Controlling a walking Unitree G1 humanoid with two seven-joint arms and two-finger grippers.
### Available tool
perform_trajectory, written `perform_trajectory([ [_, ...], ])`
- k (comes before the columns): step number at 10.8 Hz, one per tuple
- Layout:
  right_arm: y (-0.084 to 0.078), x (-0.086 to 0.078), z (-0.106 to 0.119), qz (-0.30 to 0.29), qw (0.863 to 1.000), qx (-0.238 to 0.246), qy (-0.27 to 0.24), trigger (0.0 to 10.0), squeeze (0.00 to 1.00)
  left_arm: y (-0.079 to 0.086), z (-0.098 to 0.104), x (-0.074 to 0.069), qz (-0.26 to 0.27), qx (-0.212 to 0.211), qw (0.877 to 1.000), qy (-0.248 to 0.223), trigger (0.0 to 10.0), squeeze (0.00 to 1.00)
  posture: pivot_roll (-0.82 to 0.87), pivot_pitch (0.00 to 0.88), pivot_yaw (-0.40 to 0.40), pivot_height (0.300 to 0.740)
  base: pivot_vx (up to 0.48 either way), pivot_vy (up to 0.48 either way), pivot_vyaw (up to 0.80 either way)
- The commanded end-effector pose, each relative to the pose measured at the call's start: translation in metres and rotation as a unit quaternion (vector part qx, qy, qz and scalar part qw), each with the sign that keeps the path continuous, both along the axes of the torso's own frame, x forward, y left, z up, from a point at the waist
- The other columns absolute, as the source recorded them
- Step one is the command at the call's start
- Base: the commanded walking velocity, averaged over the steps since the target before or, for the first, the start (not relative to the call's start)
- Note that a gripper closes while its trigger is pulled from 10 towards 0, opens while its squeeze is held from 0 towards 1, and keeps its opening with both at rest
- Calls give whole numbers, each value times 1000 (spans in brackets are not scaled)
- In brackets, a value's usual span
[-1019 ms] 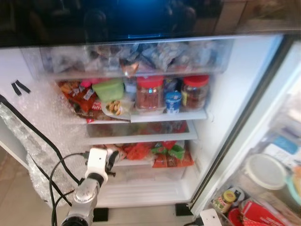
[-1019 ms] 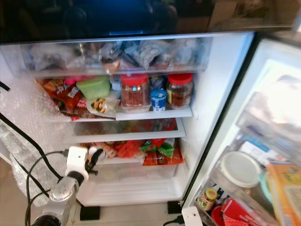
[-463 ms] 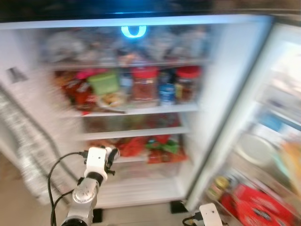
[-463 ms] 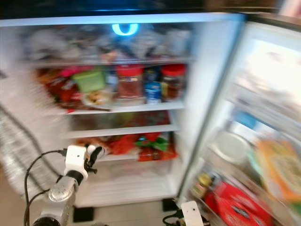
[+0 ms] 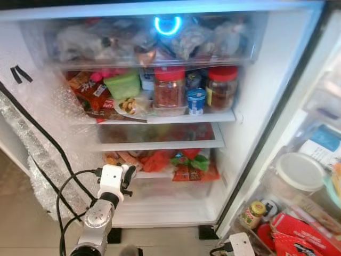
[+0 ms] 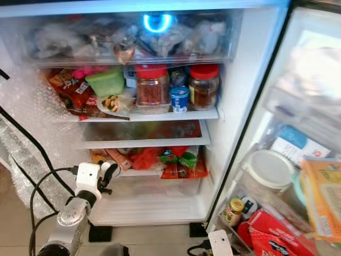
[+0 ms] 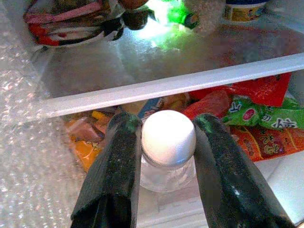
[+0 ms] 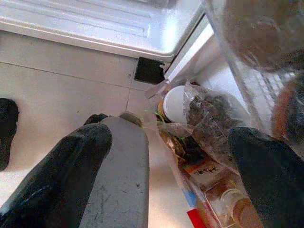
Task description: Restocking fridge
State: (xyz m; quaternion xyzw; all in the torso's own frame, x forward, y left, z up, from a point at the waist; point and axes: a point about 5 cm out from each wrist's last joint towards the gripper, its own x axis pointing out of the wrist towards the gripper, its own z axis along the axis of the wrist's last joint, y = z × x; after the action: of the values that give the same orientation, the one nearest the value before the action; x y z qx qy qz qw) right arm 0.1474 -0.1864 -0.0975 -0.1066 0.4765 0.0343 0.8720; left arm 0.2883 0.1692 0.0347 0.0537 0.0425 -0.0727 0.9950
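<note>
White fridge [image 5: 256, 80] stands open before the robot, with bubble wrap [image 5: 45, 133] hanging along its left wall. On the top shelf a clear drawer [image 5: 149, 45] holds frosty bags under a blue ring light [image 5: 168, 25]. On the shelf below stand two glass jars with red lids [image 5: 169, 93], a small blue cup [image 5: 196, 101], a green plastic box [image 5: 122, 85] and red snack packets [image 5: 90, 96]. Lower down lie red and green snack bags [image 5: 189, 165].

At the open front of the fridge, beside the snack bags, the left claw [image 7: 161, 156] holds a small clear glass jar with a white screw lid [image 7: 167, 147]; its two black fingers [image 7: 118, 166] press against the jar from both sides. In the head view this claw [image 5: 127, 178] is on the end of the silver arm, with a black cable [image 5: 69, 186] looping beside it.

The right claw [image 8: 166, 161] hangs low over the tiled floor [image 8: 61, 90] beside the door shelf [image 5: 314, 213], its fingers spread wide, pinching nothing. The door shelf carries a white-lidded tub [image 5: 298, 173], a small yellow-lidded jar [image 5: 253, 213] and red packets [image 5: 290, 234].
</note>
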Motion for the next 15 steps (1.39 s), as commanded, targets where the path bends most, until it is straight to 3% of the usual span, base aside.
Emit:
perform_trajectory([
  [1,9,-14,-6,17,999,6,31,10000,0,4,7,4,10,-2,1000,-14,10000,0,-2,0,16,655,0,0,0],
  [3,12,-10,-6,18,999,4,27,10000,0,6,9,5,12,-1,1000,-18,10000,0,-1,0,15,655,0,0,672],
  [6,12,-7,-5,9,1000,3,28,10000,0,5,10,6,11,-2,1000,-22,10000,0,-3,0,15,655,0,0,0],
  [15,5,-13,-6,13,999,-2,40,10000,0,6,11,7,10,-3,1000,-28,10000,0,0,0,14,655,297,0,0],
])
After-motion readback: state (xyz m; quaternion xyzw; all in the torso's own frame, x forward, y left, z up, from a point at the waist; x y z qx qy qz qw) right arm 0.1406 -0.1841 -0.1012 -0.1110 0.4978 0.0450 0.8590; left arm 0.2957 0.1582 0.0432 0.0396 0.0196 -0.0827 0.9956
